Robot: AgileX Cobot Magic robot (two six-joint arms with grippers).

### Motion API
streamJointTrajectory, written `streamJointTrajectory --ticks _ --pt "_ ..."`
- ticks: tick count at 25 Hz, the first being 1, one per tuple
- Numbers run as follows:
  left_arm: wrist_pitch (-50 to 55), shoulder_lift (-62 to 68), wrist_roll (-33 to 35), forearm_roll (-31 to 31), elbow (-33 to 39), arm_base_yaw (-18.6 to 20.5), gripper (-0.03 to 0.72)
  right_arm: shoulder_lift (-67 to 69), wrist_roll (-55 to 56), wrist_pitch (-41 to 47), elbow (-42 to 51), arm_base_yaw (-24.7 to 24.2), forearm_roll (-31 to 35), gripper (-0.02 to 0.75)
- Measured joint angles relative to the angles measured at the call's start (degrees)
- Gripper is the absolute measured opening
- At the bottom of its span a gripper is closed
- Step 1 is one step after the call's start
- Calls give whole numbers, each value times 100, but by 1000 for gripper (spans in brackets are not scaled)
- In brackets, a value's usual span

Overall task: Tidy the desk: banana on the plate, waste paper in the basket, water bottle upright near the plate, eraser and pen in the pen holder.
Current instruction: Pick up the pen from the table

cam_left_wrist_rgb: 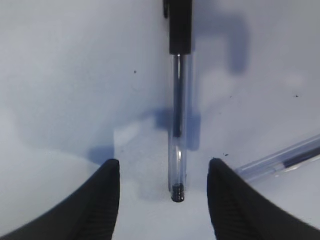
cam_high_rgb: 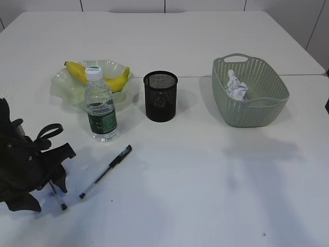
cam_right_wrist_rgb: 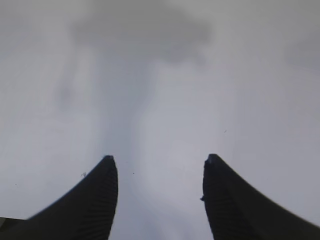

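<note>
The banana [cam_high_rgb: 82, 72] lies on the pale green plate [cam_high_rgb: 60, 82]. The water bottle [cam_high_rgb: 101, 109] stands upright in front of the plate. The black mesh pen holder [cam_high_rgb: 160, 96] stands mid-desk. The waste paper [cam_high_rgb: 236, 86] lies in the sage-green basket [cam_high_rgb: 257, 110]. A pen [cam_high_rgb: 105, 171] with a black cap lies flat on the desk [cam_high_rgb: 205, 180]. In the left wrist view its clear end [cam_left_wrist_rgb: 178, 165] lies between my left gripper's [cam_left_wrist_rgb: 164, 162] open jaws, untouched. My left gripper [cam_high_rgb: 54, 167] is low at the front left. My right gripper [cam_right_wrist_rgb: 160, 162] is open over bare desk. The eraser does not show.
A second pen [cam_high_rgb: 57, 196] lies in the open, just right of my left gripper; it also shows at the right of the left wrist view [cam_left_wrist_rgb: 282, 160]. The desk's front middle and right are bare white top. The basket stands at the right, the plate at the back left.
</note>
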Motion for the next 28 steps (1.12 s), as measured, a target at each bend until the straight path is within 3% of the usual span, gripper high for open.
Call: streamJointTrajectory --ticks 18,28 --pt "-284 399 -9 -39 -37 -162 382 0 0 -85 0 0 0 411" --pt "-148 412 -79 -146 -37 -162 221 0 0 -105 0 0 0 411"
